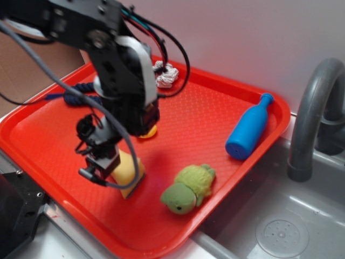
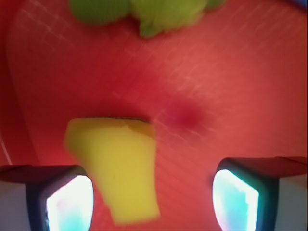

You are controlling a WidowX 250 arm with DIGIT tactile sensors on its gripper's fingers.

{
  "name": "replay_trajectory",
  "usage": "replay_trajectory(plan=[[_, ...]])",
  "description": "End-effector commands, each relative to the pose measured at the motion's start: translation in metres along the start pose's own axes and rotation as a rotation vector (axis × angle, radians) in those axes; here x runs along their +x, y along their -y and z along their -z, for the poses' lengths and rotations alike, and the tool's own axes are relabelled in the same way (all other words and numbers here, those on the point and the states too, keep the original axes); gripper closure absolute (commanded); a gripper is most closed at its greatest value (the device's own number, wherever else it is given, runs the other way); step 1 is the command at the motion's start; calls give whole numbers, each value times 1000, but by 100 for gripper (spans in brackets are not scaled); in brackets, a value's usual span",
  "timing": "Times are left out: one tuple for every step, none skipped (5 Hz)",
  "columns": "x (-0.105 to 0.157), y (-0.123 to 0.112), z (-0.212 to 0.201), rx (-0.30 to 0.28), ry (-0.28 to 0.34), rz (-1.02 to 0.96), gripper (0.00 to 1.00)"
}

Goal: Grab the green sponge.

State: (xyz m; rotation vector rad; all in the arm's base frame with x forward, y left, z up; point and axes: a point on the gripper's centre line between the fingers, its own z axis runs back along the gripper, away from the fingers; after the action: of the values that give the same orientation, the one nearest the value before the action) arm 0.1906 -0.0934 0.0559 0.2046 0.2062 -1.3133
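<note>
The green sponge [image 1: 129, 174] is a yellow foam wedge with a thin dark scouring layer on one face; it lies on the red tray [image 1: 199, 113] near the front. In the wrist view the sponge [image 2: 118, 166] sits between my fingers, close to the left pad [image 2: 70, 204] and apart from the right pad [image 2: 236, 202]. My gripper [image 1: 103, 164] is open and hangs low over the sponge, covering its left part in the exterior view. My gripper [image 2: 153, 204] holds nothing.
A green plush turtle [image 1: 188, 189] lies right of the sponge; it also shows at the top of the wrist view [image 2: 144, 12]. A yellow duck [image 1: 149, 132] is partly hidden behind the arm. A blue bottle [image 1: 249, 127], a white rope knot [image 1: 165, 74], a grey faucet [image 1: 312, 108].
</note>
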Motion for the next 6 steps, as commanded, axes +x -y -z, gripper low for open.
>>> replay_trajectory(plan=[[-13, 15, 6, -141, 0, 41, 0], [-4, 18, 15, -134, 38, 30, 66], [2, 21, 21, -109, 63, -6, 100], [7, 27, 27, -66, 61, -25, 100], [-2, 25, 14, -52, 30, -170, 100], [-33, -5, -28, -10, 29, -439, 100]])
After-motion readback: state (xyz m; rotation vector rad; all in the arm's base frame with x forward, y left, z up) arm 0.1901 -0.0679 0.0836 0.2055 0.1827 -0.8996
